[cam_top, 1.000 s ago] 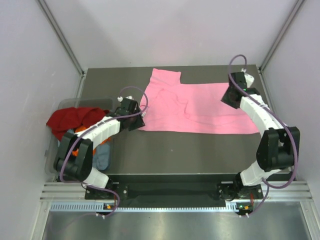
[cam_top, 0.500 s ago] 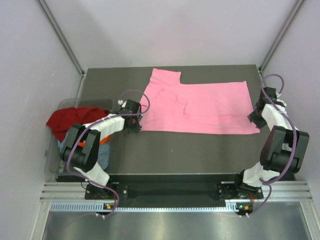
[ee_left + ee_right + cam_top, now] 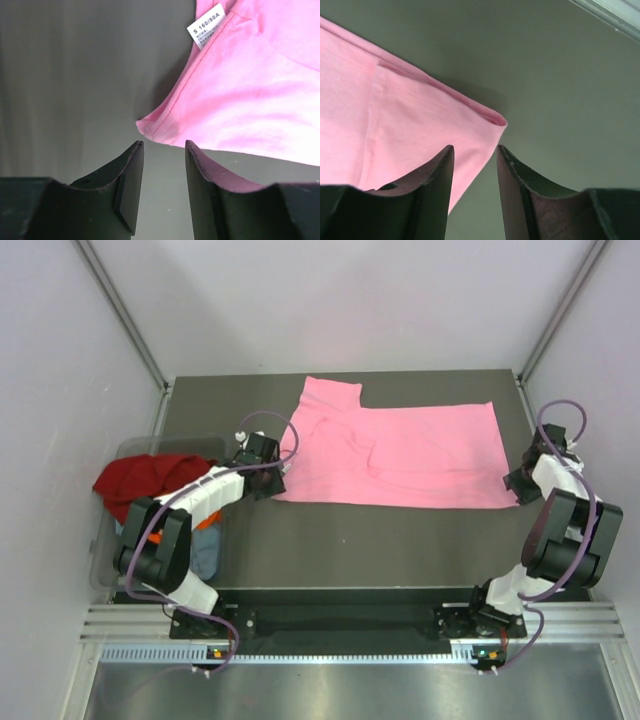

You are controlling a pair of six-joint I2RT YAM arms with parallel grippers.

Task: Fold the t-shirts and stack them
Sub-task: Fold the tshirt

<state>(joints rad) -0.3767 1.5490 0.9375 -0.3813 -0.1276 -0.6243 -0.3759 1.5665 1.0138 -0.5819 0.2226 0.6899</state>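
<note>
The bright pink t-shirt [image 3: 400, 450] lies folded flat across the back of the dark table. My left gripper [image 3: 274, 480] is open just off its near left corner [image 3: 150, 125], with the white neck label [image 3: 210, 26] beyond. My right gripper [image 3: 517, 483] is open at its near right corner [image 3: 492, 120], the cloth edge running between the jaws. Neither holds cloth. A dark red t-shirt [image 3: 140, 478] drapes over the clear bin at the left, with orange [image 3: 208, 522] and grey-blue [image 3: 205, 552] cloth inside.
The clear plastic bin [image 3: 125, 450] sits at the table's left edge beside my left arm. Grey walls and metal rails [image 3: 540, 325] enclose the table on three sides. Bare dark table [image 3: 370, 540] lies in front of the pink shirt.
My right gripper swung from the shirt's far right edge down to its near right corner. My left gripper shifted only slightly at the near left corner. The shirt lies the same.
</note>
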